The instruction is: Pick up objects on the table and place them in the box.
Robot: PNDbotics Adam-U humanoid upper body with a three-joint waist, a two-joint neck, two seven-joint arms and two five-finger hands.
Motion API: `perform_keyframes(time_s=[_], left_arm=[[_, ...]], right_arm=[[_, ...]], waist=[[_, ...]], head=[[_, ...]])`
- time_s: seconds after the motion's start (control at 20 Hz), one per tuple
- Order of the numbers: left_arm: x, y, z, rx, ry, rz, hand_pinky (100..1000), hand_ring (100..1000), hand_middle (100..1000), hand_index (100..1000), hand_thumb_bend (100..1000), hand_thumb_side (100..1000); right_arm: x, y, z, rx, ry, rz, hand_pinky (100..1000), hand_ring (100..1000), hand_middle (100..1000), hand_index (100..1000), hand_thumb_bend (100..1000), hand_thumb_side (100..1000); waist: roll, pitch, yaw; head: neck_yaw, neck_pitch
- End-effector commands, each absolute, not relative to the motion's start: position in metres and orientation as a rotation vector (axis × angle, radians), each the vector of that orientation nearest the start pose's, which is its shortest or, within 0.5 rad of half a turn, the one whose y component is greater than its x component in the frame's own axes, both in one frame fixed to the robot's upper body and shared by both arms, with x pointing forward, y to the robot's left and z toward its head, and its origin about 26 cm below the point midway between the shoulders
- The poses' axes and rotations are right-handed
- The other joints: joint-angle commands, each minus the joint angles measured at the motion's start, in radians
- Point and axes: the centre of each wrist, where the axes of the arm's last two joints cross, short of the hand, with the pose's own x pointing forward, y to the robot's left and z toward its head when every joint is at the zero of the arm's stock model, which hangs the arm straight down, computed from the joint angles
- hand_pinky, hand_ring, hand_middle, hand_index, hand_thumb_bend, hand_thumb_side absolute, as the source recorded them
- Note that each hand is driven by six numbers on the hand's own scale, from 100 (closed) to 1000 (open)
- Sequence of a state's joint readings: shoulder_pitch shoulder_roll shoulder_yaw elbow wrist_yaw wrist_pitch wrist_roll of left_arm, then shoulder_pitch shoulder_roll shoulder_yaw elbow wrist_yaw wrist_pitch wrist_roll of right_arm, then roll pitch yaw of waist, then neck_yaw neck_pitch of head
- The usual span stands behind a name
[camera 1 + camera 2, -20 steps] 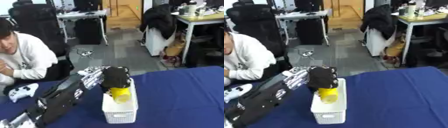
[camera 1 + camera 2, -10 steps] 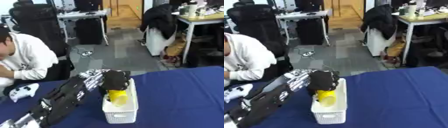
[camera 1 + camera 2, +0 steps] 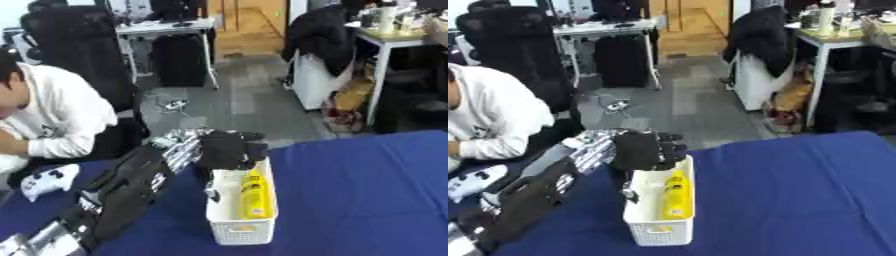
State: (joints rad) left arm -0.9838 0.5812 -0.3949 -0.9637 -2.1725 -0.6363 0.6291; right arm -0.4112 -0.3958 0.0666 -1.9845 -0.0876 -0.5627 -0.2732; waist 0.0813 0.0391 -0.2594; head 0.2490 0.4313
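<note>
we are at the placing step, and it looks all but finished. our left hand hangs over the far end of the white box, which stands on the blue table. the yellow object, a bottle-like shape, lies lengthwise inside the box along its right wall, with its darker top end towards the hand. the hand is apart from it now: the fingers are stretched out open above the rim, holding nothing that we can see, so we judge the object as released. a small dark piece shows at the box's left wall, too unclear to name. our right hand shows in neither view.

next, we judge, the left arm should lift clear of the box without catching its rim, then turn to whatever else is to be picked up. no other loose object but a white game controller at the left shows on the blue cloth in these views, so we would need to look around first.
</note>
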Motion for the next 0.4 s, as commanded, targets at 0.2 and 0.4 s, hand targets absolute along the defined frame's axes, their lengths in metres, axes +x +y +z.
perform_keyframes(time_s=[0.2,0.4], left_arm=[[0.442,0.344,0.221,-1.033,1.835,1.803,870,816,790,704,329,607],[0.416,0.334,0.178,-0.935,2.334,1.543,686,615,672,643,100,724]], right_arm=[[0.306,-0.249,0.237,-0.023,3.317,-0.176,100,217,215,356,143,788],[0.305,-0.253,0.233,0.012,3.330,-0.176,100,217,214,356,140,779]], waist=[[-0.006,-0.010,0.021],[-0.020,-0.008,0.037]], head=[[-0.061,-0.025],[-0.140,-0.066]])
